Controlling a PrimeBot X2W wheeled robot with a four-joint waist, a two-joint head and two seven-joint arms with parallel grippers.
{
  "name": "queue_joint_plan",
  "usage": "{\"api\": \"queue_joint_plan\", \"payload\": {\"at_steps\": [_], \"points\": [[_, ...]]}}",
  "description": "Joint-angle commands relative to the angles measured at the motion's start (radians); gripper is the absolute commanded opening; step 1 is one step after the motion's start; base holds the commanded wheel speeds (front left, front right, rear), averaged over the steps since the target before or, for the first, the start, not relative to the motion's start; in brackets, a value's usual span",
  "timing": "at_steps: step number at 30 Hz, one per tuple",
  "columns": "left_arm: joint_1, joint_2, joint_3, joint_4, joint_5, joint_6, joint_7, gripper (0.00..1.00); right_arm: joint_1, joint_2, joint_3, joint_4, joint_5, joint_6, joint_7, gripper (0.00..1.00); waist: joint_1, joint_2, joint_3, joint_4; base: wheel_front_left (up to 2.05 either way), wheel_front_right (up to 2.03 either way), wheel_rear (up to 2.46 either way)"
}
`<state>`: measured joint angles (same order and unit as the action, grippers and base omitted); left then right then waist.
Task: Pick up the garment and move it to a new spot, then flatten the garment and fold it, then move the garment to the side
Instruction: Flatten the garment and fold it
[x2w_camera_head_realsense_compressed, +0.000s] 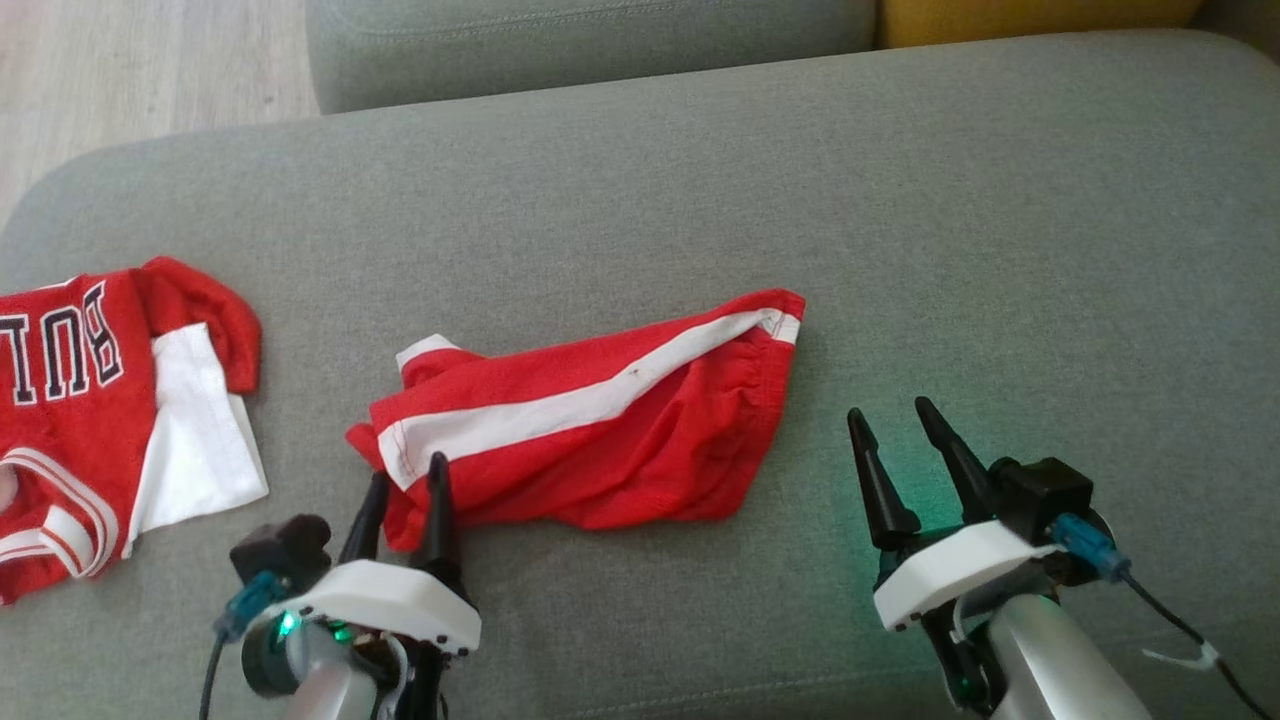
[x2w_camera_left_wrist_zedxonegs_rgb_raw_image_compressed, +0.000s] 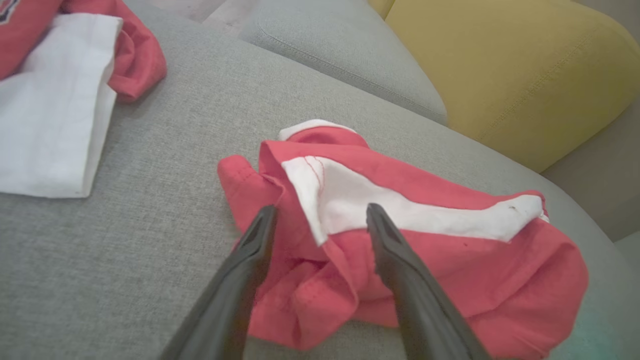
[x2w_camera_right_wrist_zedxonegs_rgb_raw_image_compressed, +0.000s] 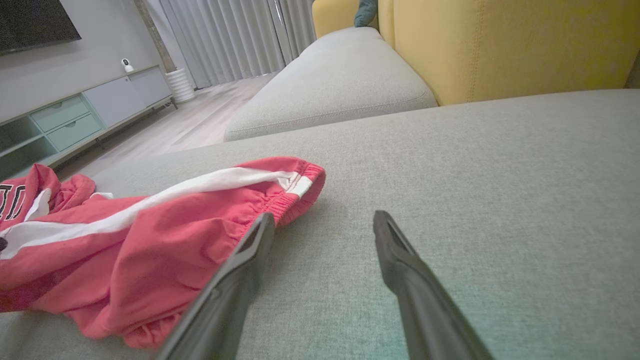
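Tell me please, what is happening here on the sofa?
A two-armed robot is working on a pair of red shorts with a white stripe, which lie crumpled on the grey sofa cushion. Its left gripper is open over the left end of the shorts and grips nothing yet. The right gripper is open too, above bare cushion to the right of the waistband. A red jersey lies apart at the far left.
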<state>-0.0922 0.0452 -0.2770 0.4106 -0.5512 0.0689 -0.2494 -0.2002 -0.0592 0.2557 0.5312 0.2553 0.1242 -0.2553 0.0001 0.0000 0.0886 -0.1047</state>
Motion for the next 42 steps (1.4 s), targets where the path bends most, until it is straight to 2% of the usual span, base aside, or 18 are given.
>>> {"api": "queue_joint_plan", "payload": {"at_steps": [1, 3, 4, 8, 11, 19, 20, 26, 37, 38, 39, 42], "points": [[-0.052, 0.005, 0.031, -0.03, -0.011, -0.01, -0.012, 0.48, -0.038, 0.009, 0.029, -0.023, 0.009, 0.007, -0.006, 1.0, -0.0001, 0.0, 0.007, 0.002, 0.0, 0.0, 0.0], [-0.06, 0.005, 0.027, -0.026, -0.013, -0.019, -0.012, 0.05, -0.043, 0.009, 0.038, -0.015, 0.02, 0.007, -0.006, 1.0, -0.0001, 0.0, 0.015, 0.005, 0.0, 0.0, 0.0], [-0.065, 0.005, 0.027, -0.024, -0.017, -0.022, -0.012, 0.0, -0.046, 0.009, 0.041, -0.012, 0.021, 0.007, -0.006, 1.0, -0.0001, 0.0, 0.018, 0.007, 0.0, 0.0, 0.0], [-0.082, 0.005, 0.024, -0.016, -0.012, -0.029, -0.012, 0.0, -0.064, 0.009, 0.05, -0.005, 0.041, 0.007, -0.006, 1.0, -0.0001, 0.0, 0.033, 0.019, 0.0, 0.0, 0.0], [-0.091, 0.005, 0.025, -0.022, 0.006, -0.03, -0.012, 0.0, -0.088, 0.009, 0.059, 0.013, 0.102, 0.007, -0.006, 1.0, -0.0001, 0.0, 0.043, 0.031, 0.0, 0.0, 0.0], [-0.093, 0.005, -0.011, -0.03, 0.036, -0.036, -0.012, 0.0, -0.194, 0.009, 0.099, 0.128, 0.447, 0.007, -0.005, 1.0, -0.0001, 0.0, 0.066, 0.08, 0.0, 0.0, 0.0], [-0.093, 0.005, -0.011, -0.03, 0.036, -0.036, -0.012, 0.0, -0.194, 0.009, 0.099, 0.128, 0.447, 0.007, -0.005, 1.0, -0.0001, 0.0, 0.066, 0.08, 0.0, 0.0, 0.0], [-0.098, 0.005, -0.033, -0.034, 0.056, -0.035, -0.012, 0.0, -0.271, 0.009, 0.163, 0.198, 0.673, 0.007, 0.019, 1.0, -0.0001, 0.0, 0.086, 0.1, 0.0, 0.0, 0.0], [-0.124, 0.005, -0.068, -0.049, 0.057, -0.032, -0.012, 0.0, -0.372, 0.009, 0.229, 0.301, 0.803, 0.007, 0.012, 0.99, -0.0001, 0.0, 0.128, 0.119, 0.0, 0.0, 0.0], [-0.126, 0.005, -0.071, -0.051, 0.057, -0.031, -0.012, 0.0, -0.378, 0.009, 0.234, 0.304, 0.808, 0.007, 0.011, 0.97, -0.0001, 0.0, 0.131, 0.12, 0.0, 0.0, 0.0], [-0.128, 0.005, -0.072, -0.053, 0.057, -0.03, -0.012, 0.0, -0.383, 0.009, 0.238, 0.308, 0.814, 0.007, 0.01, 0.86, -0.0001, 0.0, 0.135, 0.12, 0.0, 0.0, 0.0], [-0.133, 0.005, -0.072, -0.055, 0.058, -0.027, -0.012, 0.0, -0.393, 0.008, 0.255, 0.316, 0.828, 0.007, 0.007, 0.37, -0.0001, 0.0, 0.141, 0.119, 0.0, 0.0, 0.0]]}}
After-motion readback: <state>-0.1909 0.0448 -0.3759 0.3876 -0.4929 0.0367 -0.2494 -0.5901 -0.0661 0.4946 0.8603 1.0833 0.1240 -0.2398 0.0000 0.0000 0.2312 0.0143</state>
